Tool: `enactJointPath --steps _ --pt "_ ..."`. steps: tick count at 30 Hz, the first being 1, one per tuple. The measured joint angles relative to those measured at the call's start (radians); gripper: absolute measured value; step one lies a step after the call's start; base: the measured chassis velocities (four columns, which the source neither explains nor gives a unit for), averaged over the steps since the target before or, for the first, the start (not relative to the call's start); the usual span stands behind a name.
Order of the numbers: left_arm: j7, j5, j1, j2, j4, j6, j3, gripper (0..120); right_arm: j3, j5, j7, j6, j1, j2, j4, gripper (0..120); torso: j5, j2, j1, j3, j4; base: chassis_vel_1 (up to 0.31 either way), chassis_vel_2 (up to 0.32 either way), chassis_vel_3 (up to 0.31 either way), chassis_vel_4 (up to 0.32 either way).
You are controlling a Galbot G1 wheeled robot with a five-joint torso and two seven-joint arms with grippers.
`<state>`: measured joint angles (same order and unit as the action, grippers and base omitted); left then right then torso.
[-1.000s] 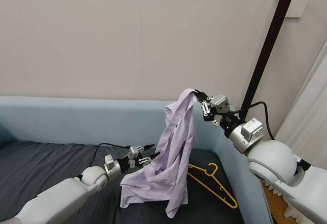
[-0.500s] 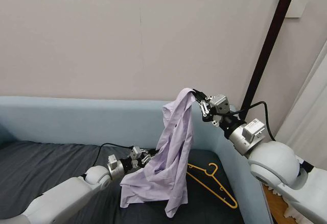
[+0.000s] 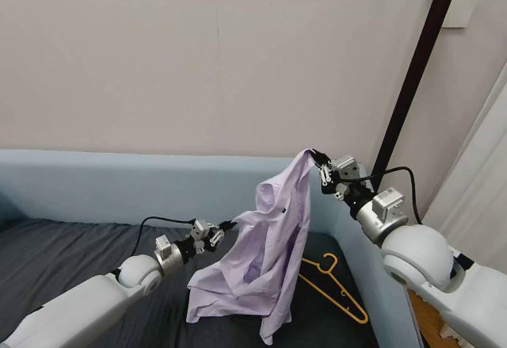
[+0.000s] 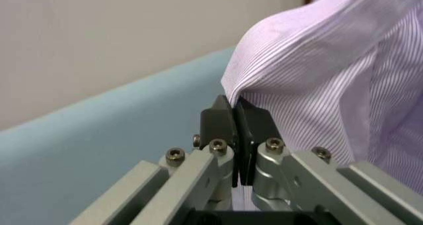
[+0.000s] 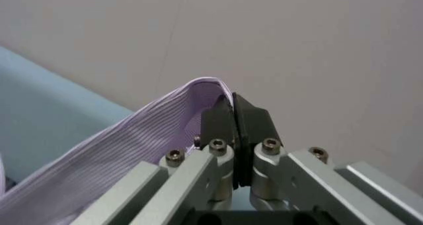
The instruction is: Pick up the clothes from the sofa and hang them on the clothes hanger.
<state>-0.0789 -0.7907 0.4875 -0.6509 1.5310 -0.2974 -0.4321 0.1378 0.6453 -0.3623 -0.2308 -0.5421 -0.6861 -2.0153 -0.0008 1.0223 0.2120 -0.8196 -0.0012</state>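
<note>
Lilac shirt [image 3: 273,245] x1 pinched tight by left claw [image 3: 226,225] & right claw [image 3: 317,158]; 1 orange hanger [image 3: 346,296] on sofa [image 3: 119,185].

lilac pinstriped shirt [image 3: 273,245], orange hanger [image 3: 337,284]; blue sofa [image 3: 119,185]

Left gripper [image 3: 225,225]: higher and farther to the robot's left than a second ago. Fingers parted at the cloth's edge then, now pressed together on a fold of the shirt [image 3: 273,245].
Right gripper [image 3: 319,162]: slightly lower and farther to the robot's right than a second ago.
Shirt, top: peak displaced to the right and a little down with the right gripper.
Shirt, left side: hanging slack against the body before, now drawn out and up toward the left gripper in a taut band.
Shirt, spread: wider between the two grippers than before.
</note>
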Motion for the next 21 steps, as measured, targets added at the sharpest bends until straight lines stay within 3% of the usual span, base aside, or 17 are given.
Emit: enactJointPath --steps 2,5,6,10,11,14,21 --pt "0.046 -0.005 0.004 0.024 0.037 0.034 0.015 0 0.004 0.002 -0.009 -0.009 0.006 -0.01 0.01 0 -0.0001 0.0 0.0 0.0 0.0 0.0 0.0 0.0 0.0" --pt "0.153 -0.031 0.022 0.099 0.162 0.137 0.068 0 0.017 0.026 -0.039 -0.057 0.032 -0.038 0.03 0 -0.0002 0.0 0.0 0.0 0.0 0.0 0.0 0.0 0.0" --pt "0.153 -0.031 0.022 0.099 0.162 0.137 0.068 0 0.017 0.026 -0.039 -0.057 0.032 -0.038 0.03 0 -0.0002 0.0 0.0 0.0 0.0 0.0 0.0 0.0 0.0" --pt "0.35 -0.079 0.119 0.195 0.366 0.329 0.279 0 0.03 0.144 -0.106 -0.119 0.103 -0.084 0.047 0 -0.0001 0.0 0.0 0.0 -0.0002 0.0 0.0 0.0 0.0" --pt "0.35 -0.079 0.119 0.195 0.366 0.329 0.279 0 0.03 0.144 -0.106 -0.119 0.103 -0.084 0.047 0 -0.0001 0.0 0.0 0.0 -0.0002 0.0 0.0 0.0 0.0" --pt "0.446 -0.133 0.191 0.247 0.478 0.426 0.414 0 0.046 0.194 -0.126 -0.132 0.164 -0.108 0.042 0 -0.0005 0.0 0.0 0.0 0.0005 0.0 0.0 0.0 0.0" --pt "0.562 -0.246 0.208 0.349 0.623 0.513 0.524 0 0.087 0.231 -0.134 -0.149 0.288 -0.135 0.021 0 -0.0003 0.0 0.0 0.0 0.0 0.0 0.0 0.0 0.0"
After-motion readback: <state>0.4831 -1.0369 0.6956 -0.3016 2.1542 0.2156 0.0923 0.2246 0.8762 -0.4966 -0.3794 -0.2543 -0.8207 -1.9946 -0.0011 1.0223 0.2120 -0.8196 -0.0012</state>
